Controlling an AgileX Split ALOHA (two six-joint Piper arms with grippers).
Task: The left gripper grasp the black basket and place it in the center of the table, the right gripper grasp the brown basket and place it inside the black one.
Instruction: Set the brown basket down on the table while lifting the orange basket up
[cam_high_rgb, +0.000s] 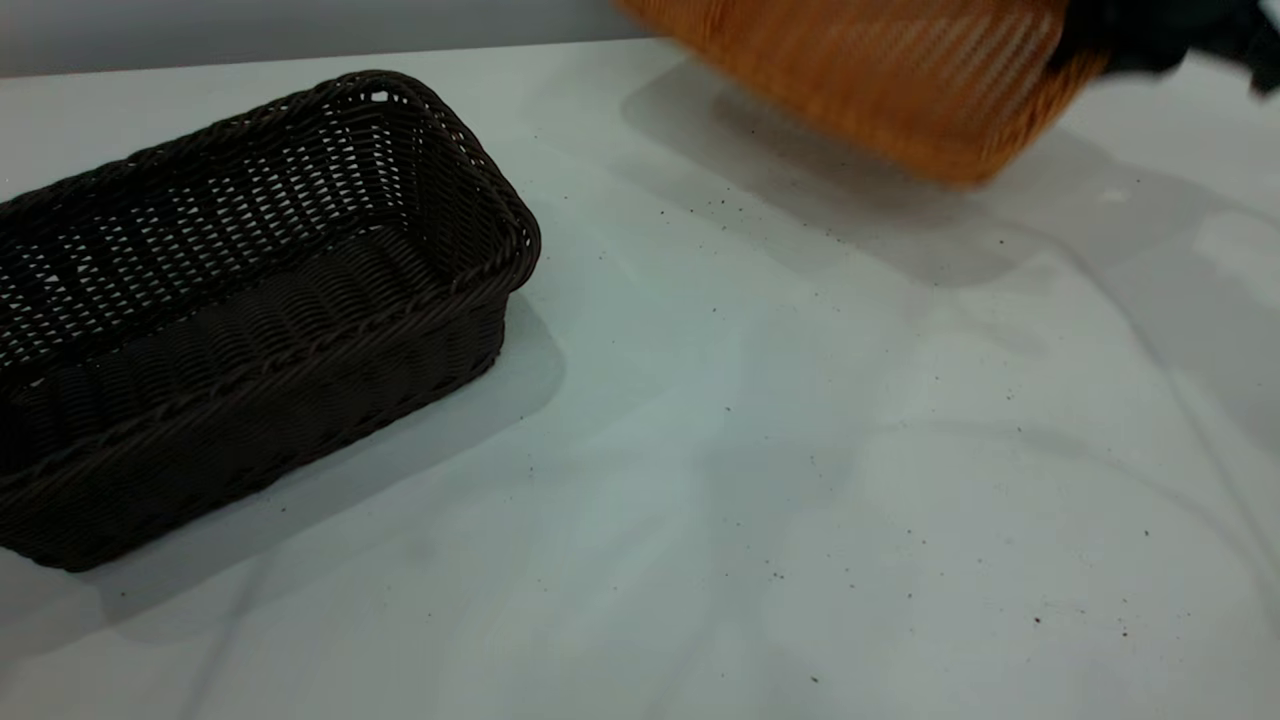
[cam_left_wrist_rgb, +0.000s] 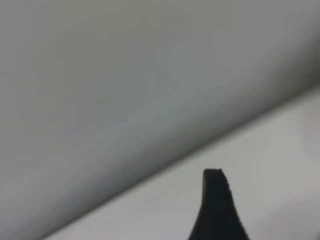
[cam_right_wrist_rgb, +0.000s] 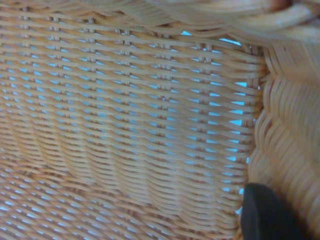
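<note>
- We see the black basket (cam_high_rgb: 240, 310) upright on the table (cam_high_rgb: 800, 450), at the left of the ext. view, long axis running diagonally; its left end is cut by the frame edge. Nothing inside it.
- The brown basket (cam_high_rgb: 890, 80) is at top right of the ext. view, lifted off the table and tilted, one lower corner hanging lowest, w/ its shadow on the tabletop beneath. It's well apart from the black one, not in it.
- The right gripper (cam_high_rgb: 1160, 35) shows as a dark mass at the brown basket's right end, top right corner of the ext. view. It's clamped on that end of the basket; the airborne, tilted basket hangs from it.
- Right wrist view: we get the brown basket's (cam_right_wrist_rgb: 130, 125) woven wall filling the picture, braided rim along one edge, and one dark fingertip (cam_right_wrist_rgb: 267, 215) against the weave at a corner.
- Left gripper: only one black ribbed fingertip (cam_left_wrist_rgb: 217, 210) shows in the left wrist view, over bare table (cam_left_wrist_rgb: 280, 165) w/ a grey wall behind. No sign of it in the ext. view. We can't tell if it's spread or closed; nothing visible at the tip.
</note>
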